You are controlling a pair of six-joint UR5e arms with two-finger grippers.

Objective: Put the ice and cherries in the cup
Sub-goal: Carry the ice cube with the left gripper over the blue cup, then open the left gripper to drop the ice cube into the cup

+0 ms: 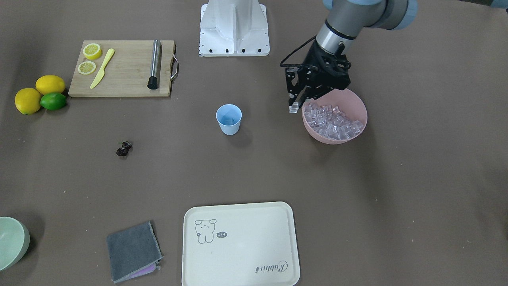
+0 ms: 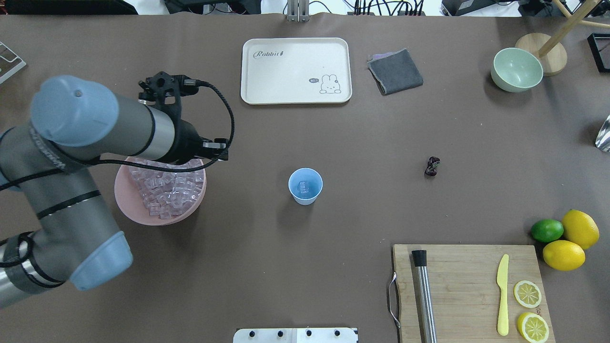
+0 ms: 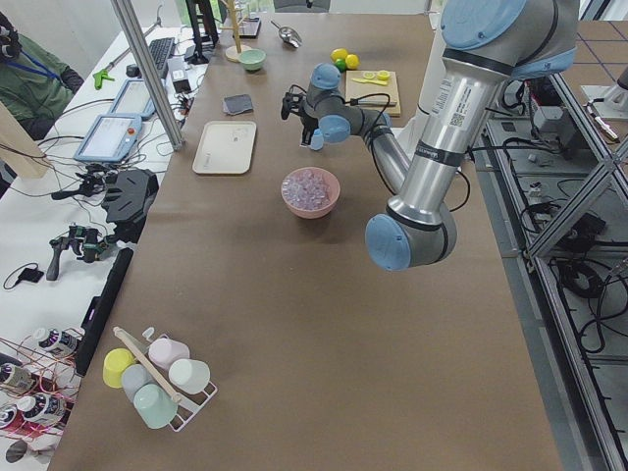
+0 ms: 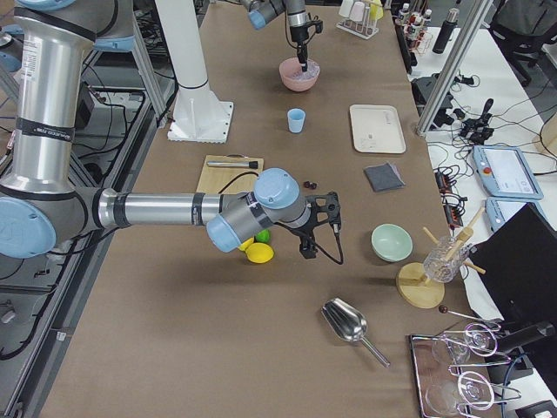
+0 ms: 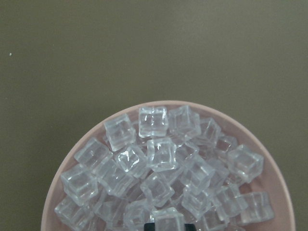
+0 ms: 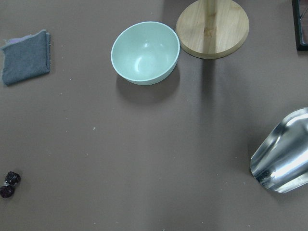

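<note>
Hovering my left claw [image 1: 294, 102] just outside the pink bowl [image 1: 359, 104], I see it clamped on one ice cube [image 1: 293, 108]. More ice [image 1: 333, 121] fills the bowl. The cup [image 1: 229, 119] stands mid-table, well apart from the cherries [image 1: 124, 148]. My right claw [image 4: 307, 247] is wide open.

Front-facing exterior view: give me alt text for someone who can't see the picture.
The robot's left gripper holds one ice cube by the rim of a pink bowl heaped with ice, on the view's right. The light blue cup stands mid-view, and the dark cherries lie apart to its left.
</note>
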